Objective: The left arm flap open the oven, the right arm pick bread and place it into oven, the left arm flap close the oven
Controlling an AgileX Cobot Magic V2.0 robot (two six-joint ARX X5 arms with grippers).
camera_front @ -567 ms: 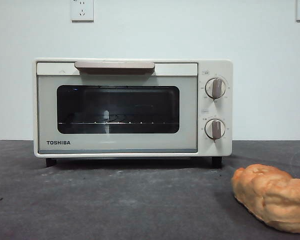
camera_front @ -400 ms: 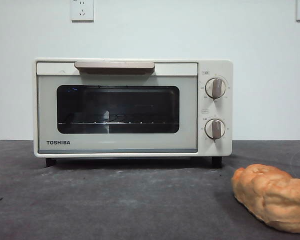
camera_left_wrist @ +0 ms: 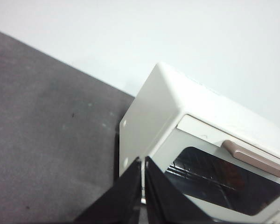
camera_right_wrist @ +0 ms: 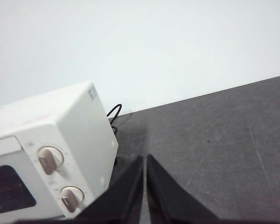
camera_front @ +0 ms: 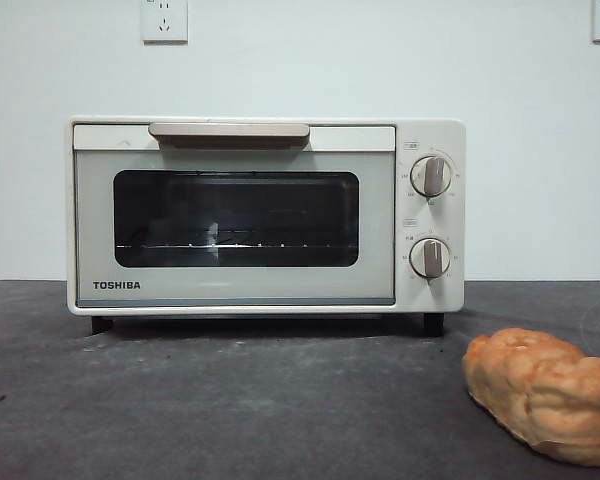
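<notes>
Cream-white oven (camera_front: pixel 266 215) standing toward the far edge of the dark grey table (camera_front: pixel 230 400), door fully shut, beige bar handle (camera_front: pixel 229 131) untouched, dark glass window (camera_front: pixel 236 218) intact with the wire rack (camera_front: pixel 235 244) visible behind it. Two round knobs (camera_front: pixel 431 176) present on the panel at the door's right as seen from the front. Bread (camera_front: pixel 547 392) lying on the table surface near the front right corner, well apart from the oven, partly cut off by the frame edge. Compared against the front pictures from a moment before: no displacement of oven, door or bread; only a faint shift of the reflection in the glass, possibly from an arm moving out of view, though not confirmable. Left gripper (camera_left_wrist: pixel 143 163) raised above the oven's left end, jaws pressed nearly together, gripping nothing, not in contact with the handle. Right gripper (camera_right_wrist: pixel 144 161) raised beside the oven's knob end, jaws likewise closed to a thin slit and empty, bread not visible in its wrist view. Neither arm visible from the front. Judged: task at its very start, door-opening step not yet begun, first requirement being the left gripper's descent onto the handle.
</notes>
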